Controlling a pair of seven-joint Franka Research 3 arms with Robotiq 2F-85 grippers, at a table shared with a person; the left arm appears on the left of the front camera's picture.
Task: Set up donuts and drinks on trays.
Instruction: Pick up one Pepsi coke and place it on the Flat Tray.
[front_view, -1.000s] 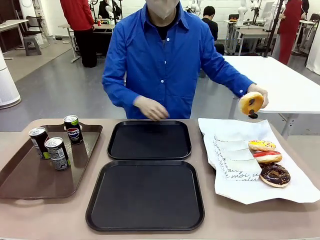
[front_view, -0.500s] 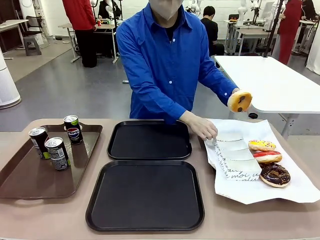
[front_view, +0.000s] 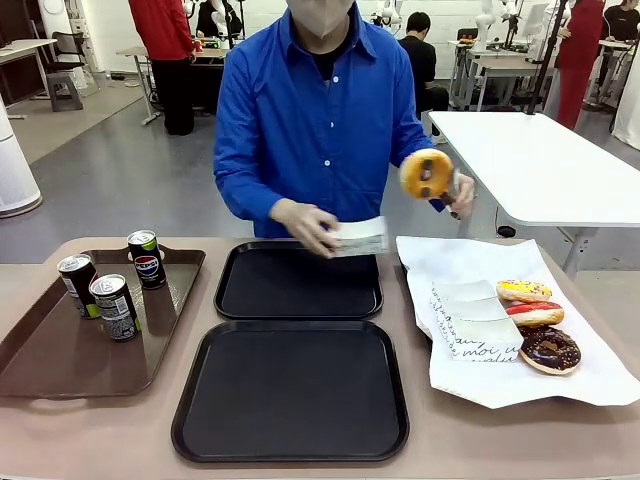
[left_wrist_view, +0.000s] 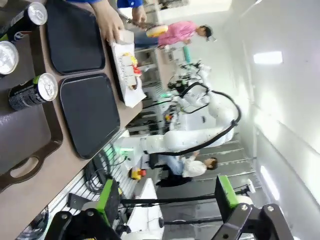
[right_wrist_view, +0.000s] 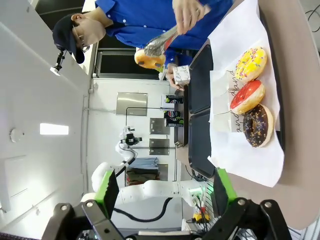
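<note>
Donuts, entry one: count and place? (Clerk)

Four. One yellow-glazed donut (front_view: 427, 173), pinched in metal tongs (front_view: 452, 190) by the person's hand (front_view: 463, 197), is in the air beyond the table's far edge. Three lie on the white paper sheet (front_view: 590, 375) at the right edge: sprinkled yellow donut (front_view: 524, 291), red donut (front_view: 534, 314), chocolate donut (front_view: 549, 349). (Keeper)

Holders? (Clerk)

One white paper holder (front_view: 357, 237) is in the person's other hand (front_view: 303, 220), above the far rim of the far black tray (front_view: 299, 285). Spare holders (front_view: 470, 320) lie on the sheet beside the three donuts. (Keeper)

Trays and drinks? (Clerk)

Far black tray and near black tray (front_view: 291, 395) sit mid-table, one behind the other, both bare. Three soda cans (front_view: 115, 305) stand upright on the brown tray (front_view: 30, 385) at the left edge. (Keeper)

Grippers? (Clerk)

Left gripper (left_wrist_view: 167, 205): jaws spread, nothing between. Right gripper (right_wrist_view: 164, 200): likewise spread and empty. (Keeper)

Step in hand, and how to do it well? (Clerk)

By my reading, seat the lifted donut in the holder, then set both on the far tray.
- Use light tong pressure so the ring isn't dented.
- Keep the glaze uppermost.
- Bring the holder's mouth under the donut before the tongs let go.
- Place it toward one corner of the tray, leaving room beside it for a can. (Keeper)
</note>
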